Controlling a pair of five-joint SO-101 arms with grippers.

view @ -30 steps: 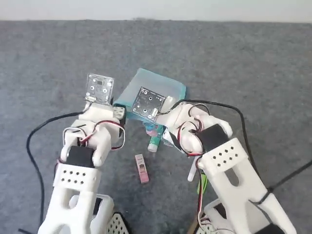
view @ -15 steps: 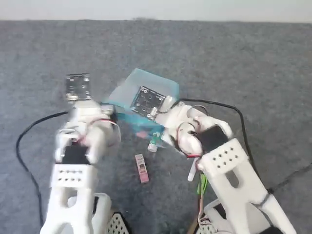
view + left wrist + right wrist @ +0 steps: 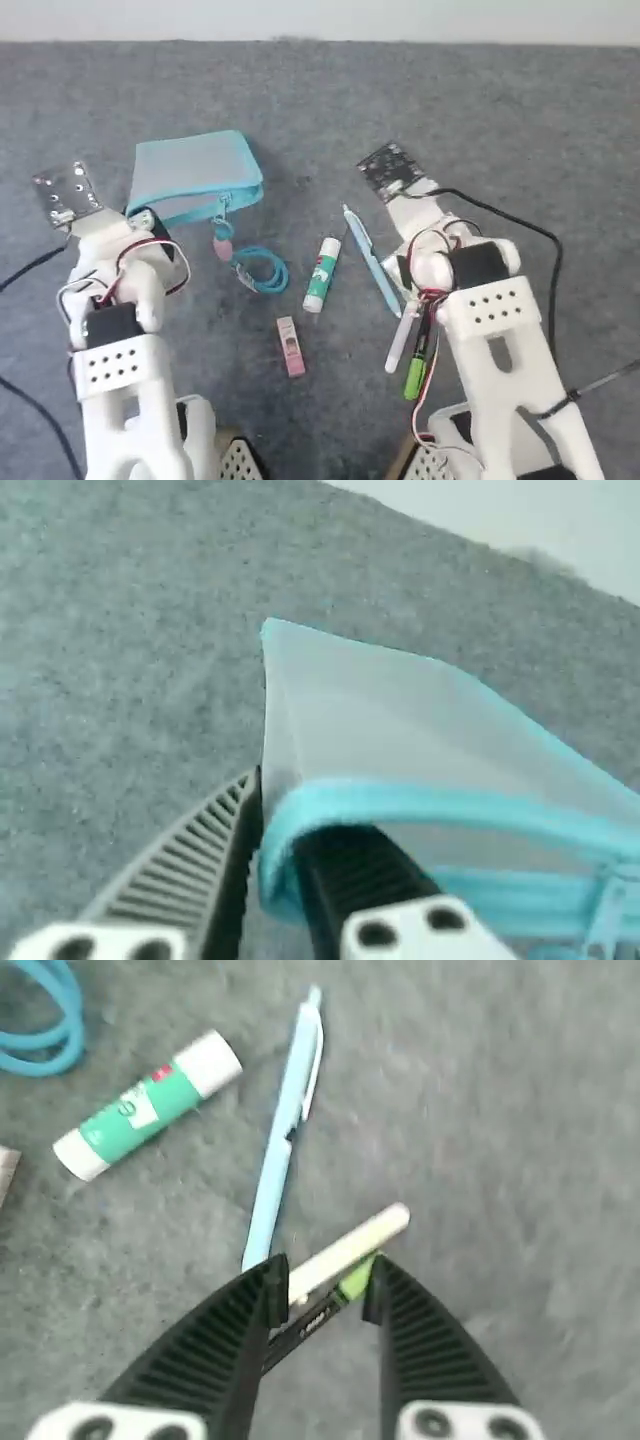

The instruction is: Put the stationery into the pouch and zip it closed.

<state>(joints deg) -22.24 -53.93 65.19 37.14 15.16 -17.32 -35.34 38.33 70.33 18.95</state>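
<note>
Over on the left side of the grey mat (image 3: 500, 120): pouch (image 3: 195, 180). Looks soft, pale blue and see-through, with a bright blue zip edge. Seems to hold nothing so far, zip not shut. Pinched at its rim by left gripper (image 3: 285, 820), fingers closed on the blue edge. Just beside: blue cord loop (image 3: 262, 270). Left to go in: glue stick (image 3: 322, 274), blue pen (image 3: 370, 262), small pink stick (image 3: 290, 346), white pen (image 3: 365, 1232), green marker (image 3: 414, 378). Above those last two: right gripper (image 3: 325, 1270), fingers a little apart, holding nothing.
</note>
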